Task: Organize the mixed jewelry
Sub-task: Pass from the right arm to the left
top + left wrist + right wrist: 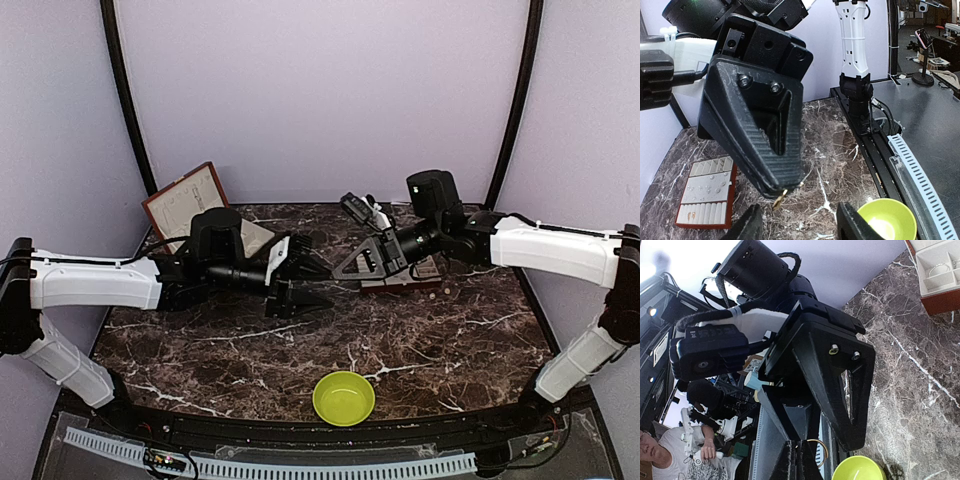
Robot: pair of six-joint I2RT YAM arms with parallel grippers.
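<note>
So, nearest me is the bowl (343, 397), near-middle of the table. Not part of this bit, I reckon. Mid-table my two grippers meet tip to tip. My right gripper (796, 466) is clamped shut on a thin hoop (819, 452) and holds it out sideways so my left gripper (800, 225), jaws apart, can get round it. Looks like a handover. Just beyond, under my right arm, lies the tray (707, 192). Far left the box (188, 205) stands open with a second hoop (938, 268) inside, so that's probably where this one's headed.
</note>
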